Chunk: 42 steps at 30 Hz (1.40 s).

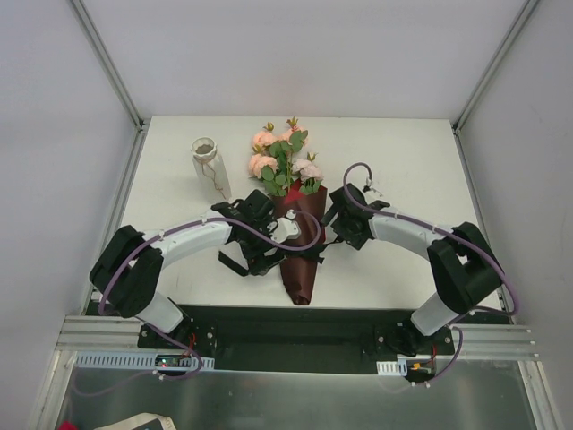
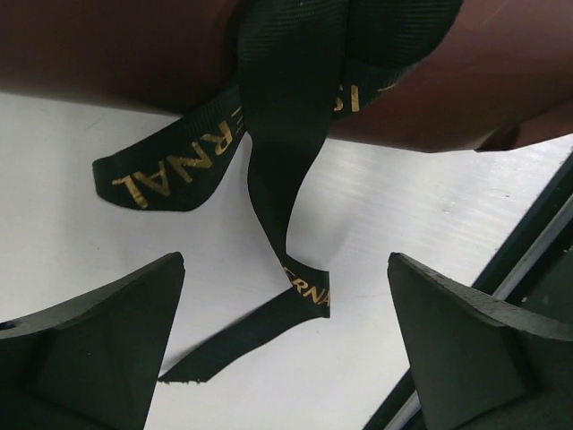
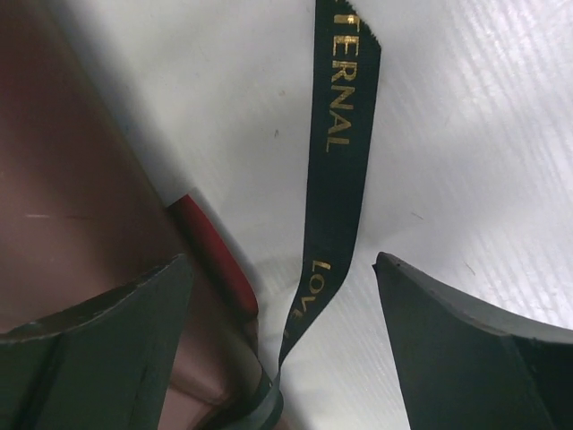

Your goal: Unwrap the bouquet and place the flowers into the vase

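Left pincer (image 2: 286, 262): fully released, grasping nothing. The tails of the black ribbon (image 2: 286, 116) lie on the surface (image 2: 72, 197) between its fingers. Right pincer (image 3: 282, 262): fingers apart, with one ribbon tail running between them unclamped. The bouquet (image 1: 300, 260) lies between both pincers, tip toward the arm bases, with the flowers (image 1: 282, 157) just right of the vase (image 1: 210, 166). Gold ribbon lettering reads "ERNAL", "TERNAL", "LOV".

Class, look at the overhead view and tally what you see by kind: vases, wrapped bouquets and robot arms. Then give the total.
Vases: 1, the vase
Wrapped bouquets: 1, the bouquet
Robot arms: 2, the left arm and the right arm
Total: 4
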Each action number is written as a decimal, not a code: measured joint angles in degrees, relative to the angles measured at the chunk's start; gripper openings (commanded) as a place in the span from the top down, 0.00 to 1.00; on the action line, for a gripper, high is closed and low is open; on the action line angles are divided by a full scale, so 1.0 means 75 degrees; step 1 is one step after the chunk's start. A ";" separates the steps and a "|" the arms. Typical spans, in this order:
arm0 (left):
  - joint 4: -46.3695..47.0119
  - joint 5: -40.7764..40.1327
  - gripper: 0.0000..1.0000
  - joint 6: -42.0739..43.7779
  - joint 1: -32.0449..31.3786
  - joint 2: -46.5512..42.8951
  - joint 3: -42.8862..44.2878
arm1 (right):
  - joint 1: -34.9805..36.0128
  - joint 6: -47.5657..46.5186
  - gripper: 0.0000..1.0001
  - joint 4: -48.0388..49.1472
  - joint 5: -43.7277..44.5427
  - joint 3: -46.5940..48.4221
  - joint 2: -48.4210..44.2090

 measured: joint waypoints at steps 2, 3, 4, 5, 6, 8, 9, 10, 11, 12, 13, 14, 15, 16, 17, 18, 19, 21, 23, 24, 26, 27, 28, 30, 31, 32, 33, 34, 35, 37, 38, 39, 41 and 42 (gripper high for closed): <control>0.0117 -0.0058 0.17 0.0070 -0.0038 0.0154 -0.0044 | 0.0015 0.0160 0.17 0.0099 -0.0050 0.0000 0.0192; 0.0178 -0.0102 0.26 0.0099 -0.0050 0.0213 -0.0061 | 0.0029 0.0251 0.19 0.0131 -0.0079 0.0000 0.0271; 0.0268 -0.0152 0.30 0.0125 -0.0055 0.0283 -0.0093 | 0.0052 0.0329 0.20 0.0157 -0.0090 0.0000 0.0332; 0.0338 -0.0189 0.34 0.0134 -0.0055 0.0332 -0.0131 | 0.0079 0.0411 0.21 0.0166 -0.0085 0.0000 0.0373; 0.0417 -0.0219 0.37 0.0140 -0.0055 0.0364 -0.0187 | 0.0102 0.0478 0.23 0.0198 -0.0082 0.0000 0.0376; 0.0539 -0.0344 0.41 0.0146 -0.0055 0.0376 -0.0306 | 0.0163 0.0656 0.26 0.0277 -0.0087 0.0000 0.0388; 0.0612 -0.0399 0.43 0.0140 -0.0055 0.0376 -0.0361 | 0.0198 0.0749 0.29 0.0315 -0.0085 0.0000 0.0402; 0.0697 -0.0443 0.48 0.0137 -0.0055 0.0376 -0.0417 | 0.0236 0.0848 0.31 0.0335 -0.0085 0.0000 0.0417; 0.0781 -0.0498 0.52 0.0143 -0.0064 0.0373 -0.0481 | 0.0262 0.0915 0.33 0.0338 -0.0082 0.0000 0.0420; 0.0851 -0.0571 0.55 0.0140 -0.0090 0.0370 -0.0545 | 0.0300 0.1020 0.36 0.0338 -0.0067 -0.0009 0.0423; 0.0903 -0.0597 0.57 0.0137 -0.0105 0.0370 -0.0597 | 0.0338 0.1119 0.37 0.0338 -0.0055 -0.0020 0.0423; 0.0959 -0.0615 0.58 0.0146 -0.0105 0.0370 -0.0641 | 0.0373 0.1215 0.39 0.0338 -0.0047 -0.0032 0.0423; 0.0991 -0.0641 0.58 0.0149 -0.0108 0.0370 -0.0673 | 0.0411 0.1300 0.41 0.0347 -0.0035 -0.0058 0.0423; 0.1026 -0.0653 0.58 0.0152 -0.0108 0.0370 -0.0679 | 0.0446 0.1399 0.41 0.0350 -0.0023 -0.0093 0.0425; 0.1064 -0.0685 0.58 0.0152 -0.0111 0.0367 -0.0685 | 0.0472 0.1492 0.41 0.0356 0.0003 -0.0117 0.0423; 0.1110 -0.0740 0.58 0.0152 -0.0137 0.0364 -0.0691 | 0.0495 0.1585 0.39 0.0358 0.0017 -0.0131 0.0423; 0.1151 -0.0775 0.58 0.0157 -0.0143 0.0356 -0.0697 | 0.0504 0.1661 0.35 0.0367 0.0020 -0.0143 0.0423; 0.1227 -0.0804 0.58 0.0157 -0.0152 0.0338 -0.0731 | 0.0519 0.1824 0.24 0.0414 0.0023 -0.0192 0.0382; 0.1291 -0.0819 0.58 0.0160 -0.0152 0.0300 -0.0775 | 0.0545 0.1923 0.21 0.0466 0.0023 -0.0274 0.0271; 0.1306 -0.0825 0.58 0.0160 -0.0152 0.0286 -0.0787 | 0.0562 0.1941 0.21 0.0466 0.0023 -0.0326 0.0189; 0.1343 -0.0866 0.58 0.0166 -0.0154 0.0268 -0.0813 | 0.0595 0.1973 0.21 0.0513 0.0029 -0.0562 -0.0035; 0.1361 -0.0877 0.58 0.0163 -0.0154 0.0262 -0.0819 | 0.0600 0.2011 0.21 0.0560 0.0026 -0.0734 -0.0189; 0.1381 -0.0901 0.59 0.0163 -0.0154 0.0256 -0.0828 | 0.0609 0.2046 0.22 0.0586 0.0023 -0.0889 -0.0338; 0.1402 -0.0950 0.59 0.0163 -0.0154 0.0236 -0.0842 | 0.0624 0.2113 0.22 0.0583 -0.0006 -0.1029 -0.0487; 0.1405 -0.0959 0.59 0.0163 -0.0154 0.0227 -0.0851 | 0.0624 0.2124 0.23 0.0577 -0.0009 -0.1029 -0.0487; 0.1405 -0.0979 0.59 0.0166 -0.0154 0.0216 -0.0860 | 0.0635 0.2136 0.23 0.0580 -0.0026 -0.1029 -0.0484; 0.1408 -0.0985 0.59 0.0166 -0.0154 0.0201 -0.0871 | 0.0656 0.2148 0.26 0.0571 -0.0035 -0.1029 -0.0484; 0.1408 -0.0991 0.59 0.0166 -0.0154 0.0192 -0.0880 | 0.0685 0.2186 0.27 0.0571 -0.0047 -0.1029 -0.0478; 0.1411 -0.0994 0.60 0.0169 -0.0154 0.0187 -0.0886 | 0.0720 0.2212 0.29 0.0577 -0.0064 -0.1029 -0.0472; 0.1411 -0.1000 0.61 0.0169 -0.0154 0.0187 -0.0886 | 0.0772 0.2279 0.37 0.0609 -0.0093 -0.1029 -0.0437; 0.1411 -0.1008 0.65 0.0169 -0.0154 0.0187 -0.0886 | 0.0790 0.2311 0.40 0.0621 -0.0117 -0.1020 -0.0396; 0.1411 -0.1011 0.69 0.0172 -0.0154 0.0187 -0.0886 | 0.0796 0.2352 0.50 0.0621 -0.0128 -0.0988 -0.0341; 0.1413 -0.1017 0.81 0.0184 -0.0154 0.0187 -0.0892 | 0.0801 0.2419 0.62 0.0624 -0.0154 -0.0886 -0.0201; 0.1419 -0.1020 0.91 0.0192 -0.0154 0.0184 -0.0895 | 0.0801 0.2439 0.73 0.0644 -0.0178 -0.0863 -0.0117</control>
